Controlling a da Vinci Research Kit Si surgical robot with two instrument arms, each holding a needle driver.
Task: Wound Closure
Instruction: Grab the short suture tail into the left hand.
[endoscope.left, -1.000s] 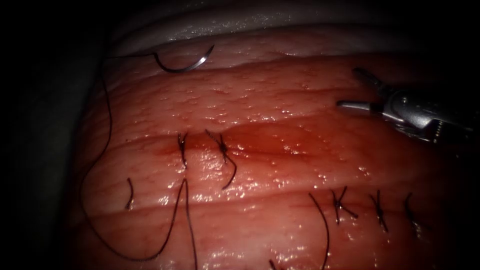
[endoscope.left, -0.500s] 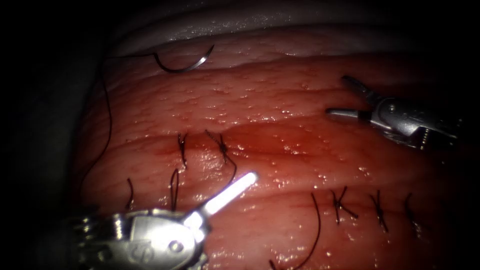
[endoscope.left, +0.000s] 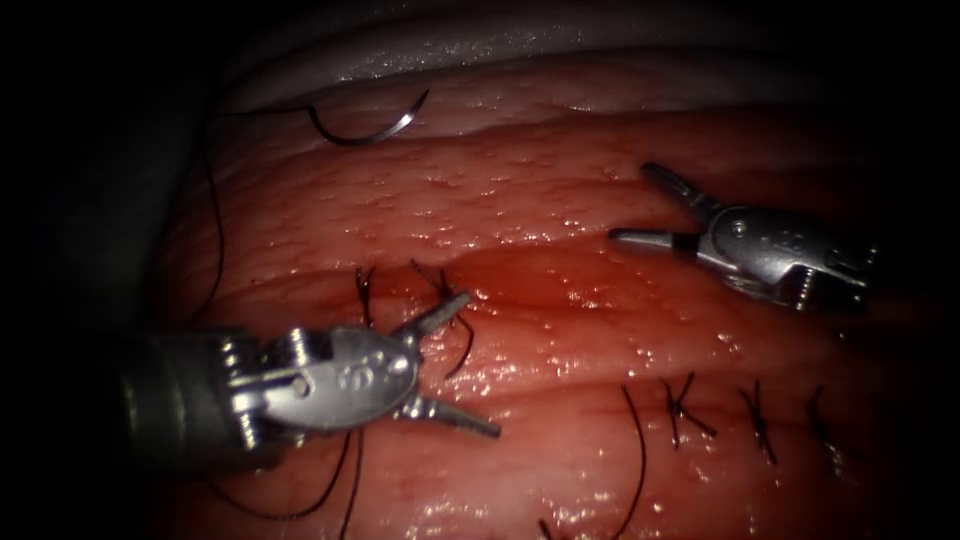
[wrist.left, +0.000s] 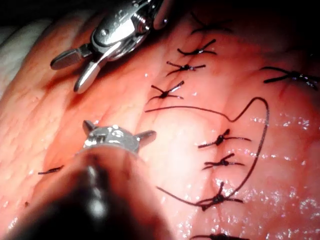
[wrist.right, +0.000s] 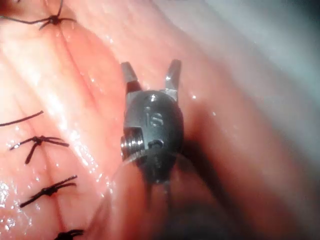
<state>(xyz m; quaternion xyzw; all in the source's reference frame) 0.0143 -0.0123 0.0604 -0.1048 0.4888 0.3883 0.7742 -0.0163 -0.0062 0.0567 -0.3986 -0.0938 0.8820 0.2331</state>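
Since half a second ago: left arm's silver needle driver (endoscope.left: 483, 367) further in from the tissue's lower left edge and turned, both jaws now plain; right arm's silver needle driver (endoscope.left: 628, 205) further left over the tissue's right half.

Curved steel needle (endoscope.left: 365, 133) at the upper left edge of the glistening pink pork-belly tissue (endoscope.left: 560, 200), flat on the surface, not in the tissue, free of both tools. Dark thread (endoscope.left: 213, 230) from the needle's left end down along the left edge, then under the left tool.

Left tool's jaws spread wide, pinching nothing; upper jaw tip just beside a dark knotted stitch (endoscope.left: 445, 292) at the left end of the reddened cut (endoscope.left: 560, 285), lower jaw over bare tissue below it. Second stitch (endoscope.left: 364, 292) just left of that one. From the left wrist camera, same tool (wrist.left: 119, 134) spread apart over bare tissue, with a loose loop of thread (wrist.left: 260, 130) and several tied stitches nearby.

Red fluid (endoscope.left: 530, 290) pooled along the unclosed stretch of the cut, between the two tools.

Right tool's jaws likewise spread, empty, above the cut's right part. From the right wrist camera, its two jaws (wrist.right: 150, 72) apart over the tissue, clear of any thread.

Row of three more knotted stitches (endoscope.left: 757, 410) near the tissue's lower right edge.
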